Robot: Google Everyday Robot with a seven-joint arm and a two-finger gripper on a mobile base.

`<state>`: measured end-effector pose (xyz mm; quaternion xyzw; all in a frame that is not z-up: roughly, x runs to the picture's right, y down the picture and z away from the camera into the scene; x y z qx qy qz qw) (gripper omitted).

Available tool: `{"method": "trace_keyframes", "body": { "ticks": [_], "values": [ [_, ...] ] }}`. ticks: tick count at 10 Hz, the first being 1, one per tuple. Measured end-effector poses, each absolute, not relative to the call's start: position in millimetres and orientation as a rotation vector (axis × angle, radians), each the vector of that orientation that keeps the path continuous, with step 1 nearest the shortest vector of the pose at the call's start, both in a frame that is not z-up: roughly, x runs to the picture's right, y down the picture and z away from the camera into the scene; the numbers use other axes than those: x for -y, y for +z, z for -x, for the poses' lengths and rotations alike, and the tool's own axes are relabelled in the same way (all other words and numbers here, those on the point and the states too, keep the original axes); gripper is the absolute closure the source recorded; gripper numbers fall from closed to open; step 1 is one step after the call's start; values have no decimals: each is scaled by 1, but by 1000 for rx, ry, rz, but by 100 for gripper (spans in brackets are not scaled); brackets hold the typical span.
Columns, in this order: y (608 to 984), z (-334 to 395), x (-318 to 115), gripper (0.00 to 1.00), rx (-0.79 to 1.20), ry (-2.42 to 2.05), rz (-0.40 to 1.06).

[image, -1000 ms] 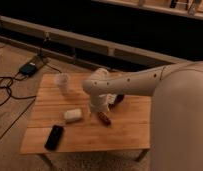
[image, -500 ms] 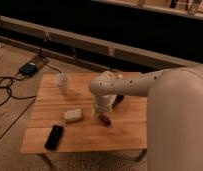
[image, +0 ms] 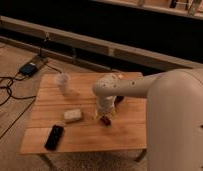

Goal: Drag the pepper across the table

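The pepper [image: 106,120], small and dark red-brown, lies near the middle of the light-wood table [image: 130,132], a little right of centre. My gripper [image: 102,114] points straight down from the white arm and sits on or just at the pepper's left end; it hides part of the pepper. The arm reaches in from the right, over the table's far right part.
A clear plastic cup [image: 62,82] stands at the table's far left. A pale whitish block [image: 72,115] lies left of the gripper. A flat black phone [image: 54,136] lies near the front left edge. A small dark thing [image: 119,100] shows behind the arm. Cables and a power box [image: 29,68] lie on the floor at left.
The arm's wrist has shifted slightly to the right over the table. The pepper stays at about the same spot under the gripper.
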<state>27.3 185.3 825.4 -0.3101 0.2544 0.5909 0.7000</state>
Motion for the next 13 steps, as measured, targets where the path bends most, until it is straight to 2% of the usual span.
{"method": "trace_keyframes", "body": {
  "ticks": [1,5,6,13],
  "values": [
    [829,-28,-189,42,-572,1307,696],
    [838,-33,-196,77,-591,1298,706],
    [839,-34,-198,80,-597,1300,708],
    [826,-65,-201,80,-674,1352,677]
  ]
}}
